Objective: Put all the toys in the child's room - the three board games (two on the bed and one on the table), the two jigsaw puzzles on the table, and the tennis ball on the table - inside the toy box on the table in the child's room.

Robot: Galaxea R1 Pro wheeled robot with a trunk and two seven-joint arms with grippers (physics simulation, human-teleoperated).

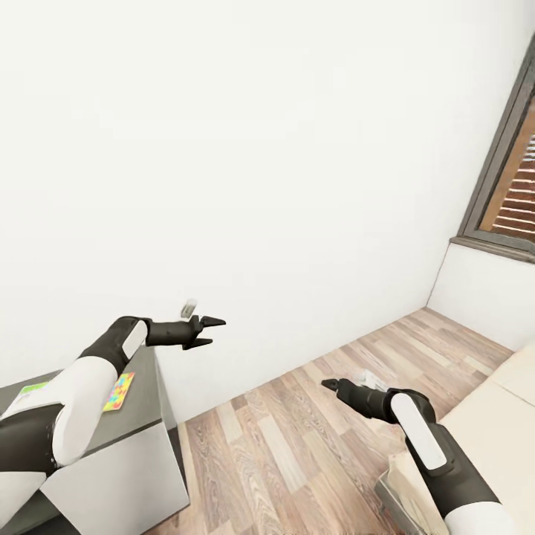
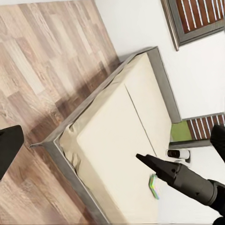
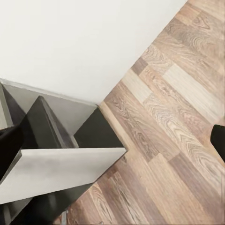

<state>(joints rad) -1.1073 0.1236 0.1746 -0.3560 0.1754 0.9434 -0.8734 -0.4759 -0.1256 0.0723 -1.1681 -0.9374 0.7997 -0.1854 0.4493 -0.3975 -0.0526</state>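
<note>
**Between table and bed, nothing in hand**

The left claw [image 1: 204, 332] hangs open and empty beyond the table [image 1: 145, 416] corner. The right claw [image 1: 332, 386] is over the floor [image 1: 297, 446]; I cannot tell how far it is open. A jigsaw puzzle [image 1: 119, 391] and a green-and-white board game [image 1: 30, 389] lie on the table, another game [image 2: 153, 185] on the bed [image 2: 112, 154]. No toy box shows, so most work seems left. Bare floor lies between the table edge and the bed frame.
</note>
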